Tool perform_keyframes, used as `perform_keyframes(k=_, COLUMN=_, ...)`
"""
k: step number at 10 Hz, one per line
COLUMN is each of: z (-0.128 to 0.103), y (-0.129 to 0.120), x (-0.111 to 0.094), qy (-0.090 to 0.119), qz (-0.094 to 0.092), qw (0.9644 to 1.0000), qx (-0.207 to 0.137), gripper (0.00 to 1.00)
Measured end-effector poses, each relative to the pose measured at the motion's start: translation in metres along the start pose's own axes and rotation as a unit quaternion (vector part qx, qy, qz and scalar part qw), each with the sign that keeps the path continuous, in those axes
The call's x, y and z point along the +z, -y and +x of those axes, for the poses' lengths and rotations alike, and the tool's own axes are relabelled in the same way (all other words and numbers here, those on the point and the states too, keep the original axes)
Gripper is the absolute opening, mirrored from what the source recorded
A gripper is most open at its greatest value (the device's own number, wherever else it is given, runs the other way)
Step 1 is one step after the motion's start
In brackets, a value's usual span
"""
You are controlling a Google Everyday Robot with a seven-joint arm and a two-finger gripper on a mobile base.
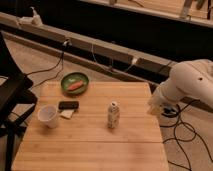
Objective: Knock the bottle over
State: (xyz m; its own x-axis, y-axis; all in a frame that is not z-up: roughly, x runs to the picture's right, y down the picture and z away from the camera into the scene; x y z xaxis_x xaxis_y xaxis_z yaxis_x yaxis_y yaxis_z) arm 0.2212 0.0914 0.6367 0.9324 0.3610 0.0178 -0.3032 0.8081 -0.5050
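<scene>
One upright bottle (pixel 113 114); jaws at table (pixel 90 147) edge.

Bottle (pixel 113 115) upright on table (pixel 90 145); end effector (pixel 154 108) at table edge, apart.

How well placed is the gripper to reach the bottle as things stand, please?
Probably yes. The gripper sits at the right edge of the table, higher than the upright bottle, and nothing stands between them.

Dim warm light; claw (pixel 154 108) at table's (pixel 90 147) right edge.
</scene>
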Motion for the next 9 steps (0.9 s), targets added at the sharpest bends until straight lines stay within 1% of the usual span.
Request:
perform_keyframes(k=1, z=-0.004, y=-0.001, x=0.005, qy=0.002, qz=0.001, qw=1.0, qx=-0.006, gripper=0.44)
perform_keyframes(k=2, z=-0.012, y=-0.001, x=0.005, qy=0.003, qz=0.002, qw=0.9999, qx=-0.014, gripper=0.44)
perform_keyframes(k=3, z=-0.02, y=0.002, x=0.001, qy=0.003, qz=0.002, qw=0.9999, qx=-0.013, gripper=0.44)
perform_keyframes(k=4, z=-0.023, y=0.004, x=-0.004, qy=0.0, qz=-0.001, qw=0.9999, qx=-0.014, gripper=0.44)
perform_keyframes(k=5, z=-0.02, y=0.007, x=-0.011, qy=-0.004, qz=-0.005, qw=0.9998, qx=-0.018, gripper=0.44)
perform_keyframes(k=6, z=-0.015, y=0.005, x=-0.013, qy=-0.005, qz=-0.006, qw=0.9998, qx=-0.021, gripper=0.44)
perform_keyframes(k=8, z=-0.005, y=-0.007, x=-0.007, qy=-0.002, qz=-0.003, qw=0.9997, qx=-0.025, gripper=0.44)
perform_keyframes(k=9, z=-0.007, y=-0.014, x=0.003, qy=-0.004, qz=-0.003, qw=0.9997, qx=-0.025, gripper=0.44)
